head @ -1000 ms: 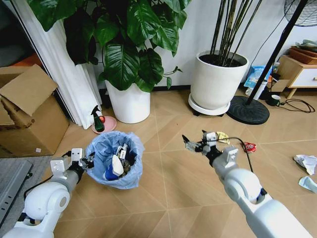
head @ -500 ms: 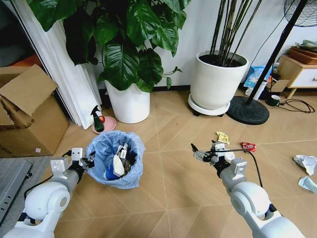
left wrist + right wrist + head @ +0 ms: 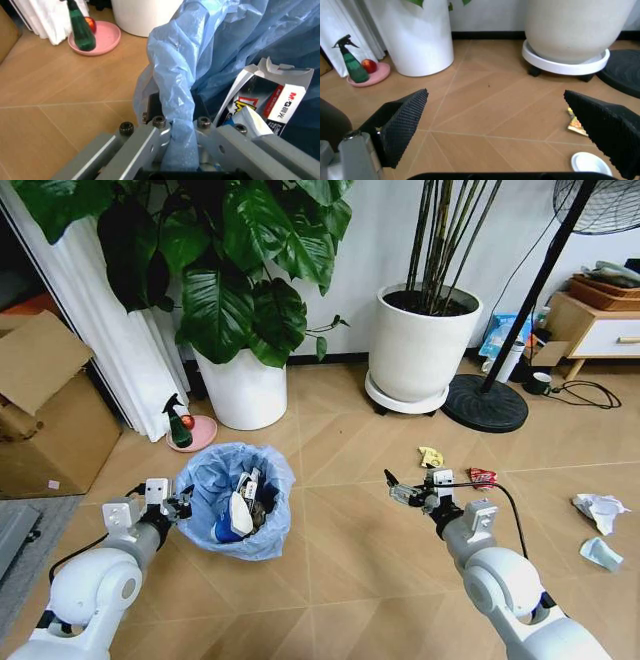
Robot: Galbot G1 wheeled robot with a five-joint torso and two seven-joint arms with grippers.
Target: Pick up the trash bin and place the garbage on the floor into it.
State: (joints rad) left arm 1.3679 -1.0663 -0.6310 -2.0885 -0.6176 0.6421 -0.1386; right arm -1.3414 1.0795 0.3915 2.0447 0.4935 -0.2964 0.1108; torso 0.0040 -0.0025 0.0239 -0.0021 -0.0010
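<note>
- Head view: trash bin (image 3: 236, 500) stands on the floor (image 3: 340, 580) in front of the leafy plant's white pot (image 3: 240, 388), which serves as landmark throughout. Left gripper (image 3: 172, 504) is at the bin's rim on the side away from the bamboo pot (image 3: 420, 350). Right gripper (image 3: 412, 492) hangs well clear of the bin, on the bamboo-pot side of the landmark. Just beyond its tips lie a yellow wrapper (image 3: 431, 457) and a red wrapper (image 3: 482, 476); crumpled tissue (image 3: 598, 509) and another scrap (image 3: 601, 553) lie much farther out. The right arm is plainly the nearer one to this garbage.
- Left wrist view: the left gripper (image 3: 178, 129) is pinched tight on the blue bag's (image 3: 172, 86) folded rim, with a printed carton (image 3: 272, 101) inside the bin. The landmark pot's base sits past the rim.
- Right wrist view: the right gripper (image 3: 512, 123) is spread wide and empty. The yellow wrapper (image 3: 576, 122) lies near one pad (image 3: 605, 123), long axis running roughly toward the pots, and a white round lid (image 3: 590, 163) sits closer in. Both are off centre between the pads, so my guess is the reach needs a sideways shift toward the bamboo pot.
</note>
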